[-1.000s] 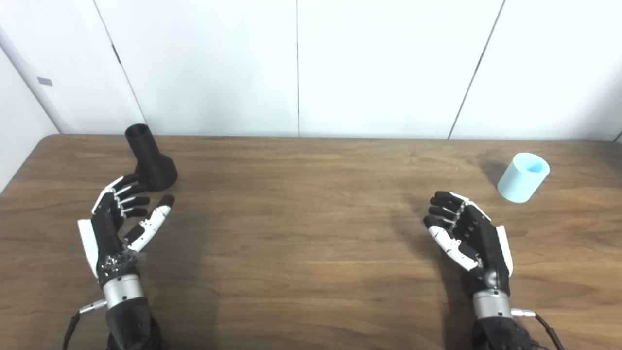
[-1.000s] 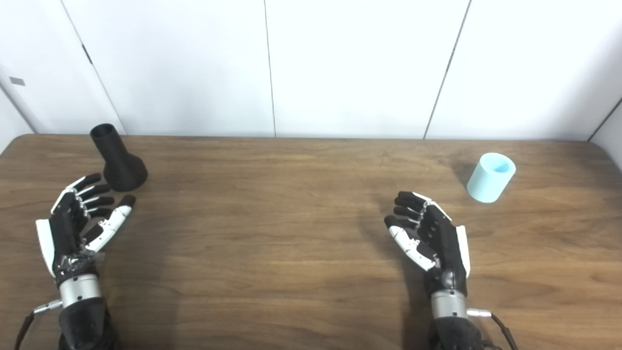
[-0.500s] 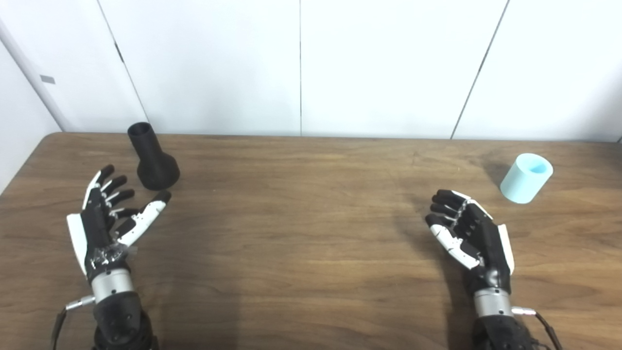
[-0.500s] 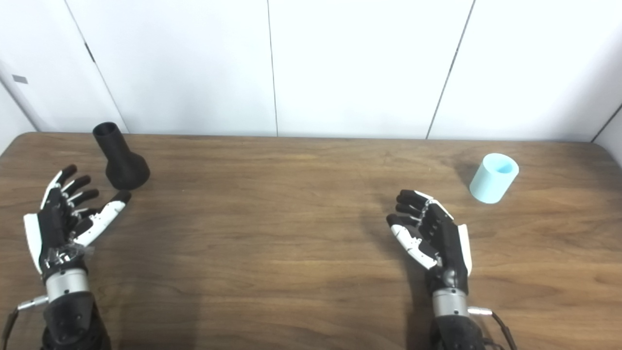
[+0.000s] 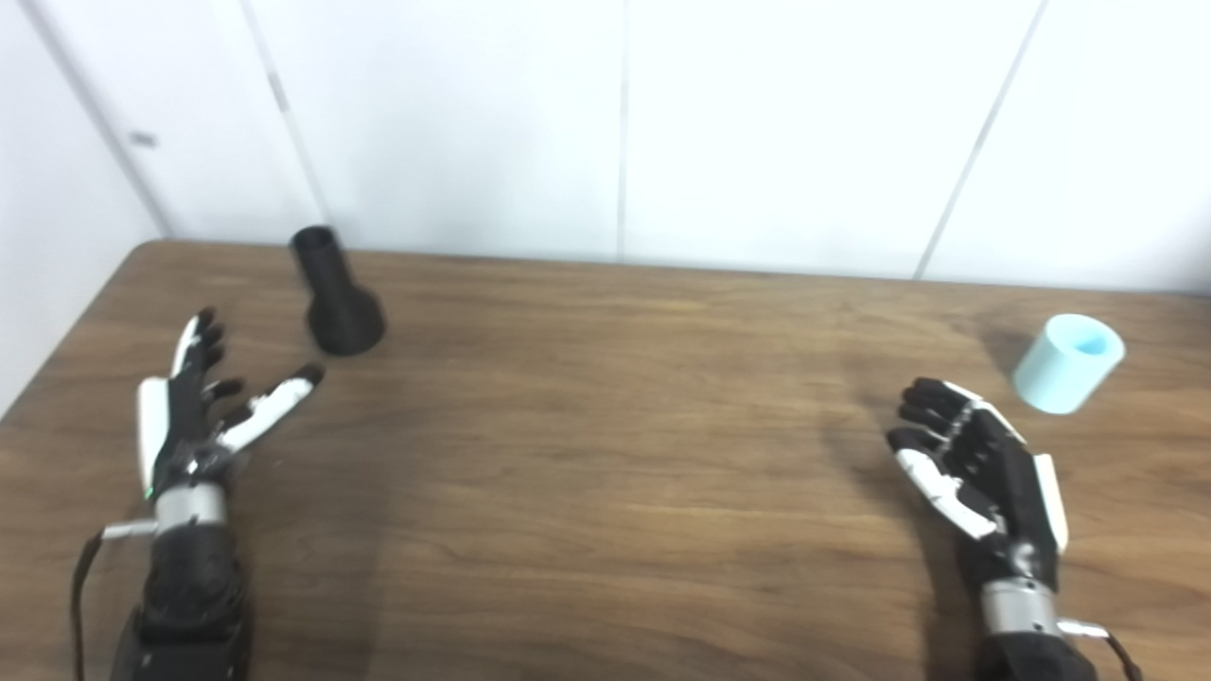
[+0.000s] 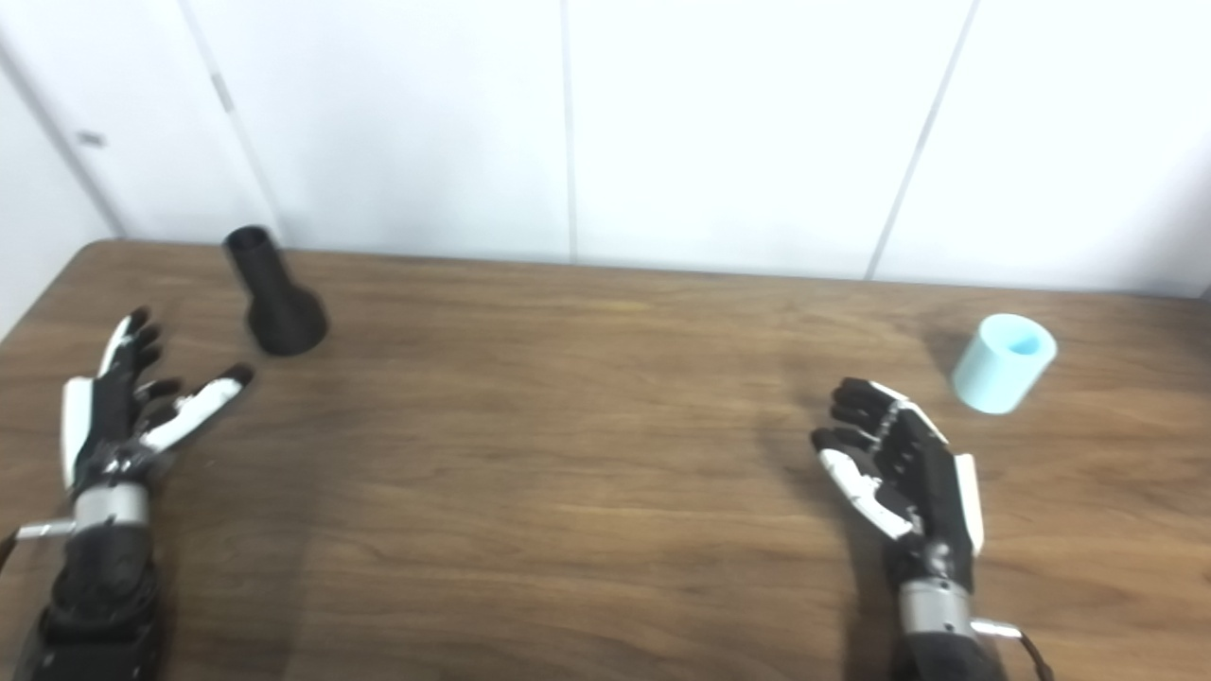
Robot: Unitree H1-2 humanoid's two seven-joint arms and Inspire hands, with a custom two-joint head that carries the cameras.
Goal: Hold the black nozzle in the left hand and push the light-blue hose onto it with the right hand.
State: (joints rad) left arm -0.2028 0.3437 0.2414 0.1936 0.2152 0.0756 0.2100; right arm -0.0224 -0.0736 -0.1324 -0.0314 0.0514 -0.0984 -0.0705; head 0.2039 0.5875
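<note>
Item one, far left: our left hand, black and white, held above the counter near its left edge. Palm turned inward, fingers spread wide and pointing toward the far wall, thumb angled out to the right. It holds nothing.

Item two: the nozzle, black, standing on its flared base with the narrow open neck uppermost and leaning a little to the left. It sits near the back left corner of the counter, beyond our left hand and slightly to its right; apart from the hand, not touching it.

Item three: the counter itself, dark wood grain, rounded at the back left corner, running across the whole width in front of a white panelled wall.

Item four, right side: our right hand, black with white trim, palm facing left, fingers loosely curled but parted, closed on nothing.

Item five, far right: the hose, a short light-blue tube standing on end and tilted, its open mouth facing up and to the right. It rests on the counter beyond our right hand and to its right, near but clear of the fingers.
</note>
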